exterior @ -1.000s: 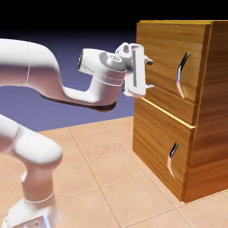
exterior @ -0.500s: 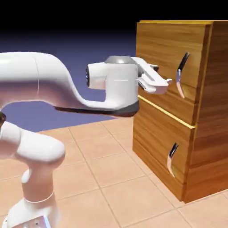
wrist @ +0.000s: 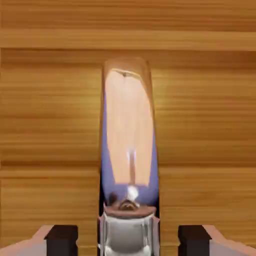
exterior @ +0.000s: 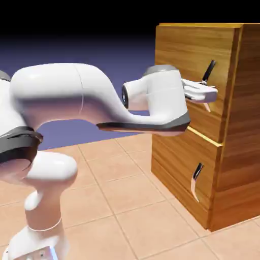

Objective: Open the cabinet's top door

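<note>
Hand view shows gripper [wrist: 128, 241] open around handle [wrist: 129, 125]; exterior view unclear.

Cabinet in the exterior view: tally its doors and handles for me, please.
Doors: 2, the top door and the lower door.
Handles: 2, the upper handle and the lower handle.
Total: 4

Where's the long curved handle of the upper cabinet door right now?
The handle runs up the middle of the hand view, between the two finger tips at the bottom edge, against the wood of the top door.
</note>
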{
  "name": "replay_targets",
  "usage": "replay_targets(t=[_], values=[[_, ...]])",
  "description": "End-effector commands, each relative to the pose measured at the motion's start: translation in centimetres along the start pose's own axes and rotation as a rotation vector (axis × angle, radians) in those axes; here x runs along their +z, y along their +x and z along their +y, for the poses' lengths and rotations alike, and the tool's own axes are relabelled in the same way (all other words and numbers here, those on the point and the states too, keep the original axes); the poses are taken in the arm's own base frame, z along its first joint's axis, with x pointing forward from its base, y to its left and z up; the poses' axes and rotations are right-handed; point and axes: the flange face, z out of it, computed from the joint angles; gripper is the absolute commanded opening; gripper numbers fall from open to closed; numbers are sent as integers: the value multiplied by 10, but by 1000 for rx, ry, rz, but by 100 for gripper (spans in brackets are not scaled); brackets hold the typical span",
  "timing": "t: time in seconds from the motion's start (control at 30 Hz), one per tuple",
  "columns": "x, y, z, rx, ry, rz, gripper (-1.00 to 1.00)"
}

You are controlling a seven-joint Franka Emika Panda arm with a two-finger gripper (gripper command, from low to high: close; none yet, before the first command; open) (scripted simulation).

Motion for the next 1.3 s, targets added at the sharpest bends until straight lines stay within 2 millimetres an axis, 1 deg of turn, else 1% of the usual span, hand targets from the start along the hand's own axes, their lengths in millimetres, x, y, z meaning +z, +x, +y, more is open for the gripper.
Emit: replay_targets(t=[0.0, 0.23, 0.47, 0.6, 0.93, 1.27], values=[[-7, 2, 2, 1, 12, -11, -100], [-58, 19, 19, 1, 105, -104, -100], [-111, 43, 43, 1, 209, -208, -100], [-137, 57, 57, 1, 263, -262, -100], [-188, 95, 96, 1, 387, -385, -100], [-230, 140, 140, 1, 511, -510, -100]])
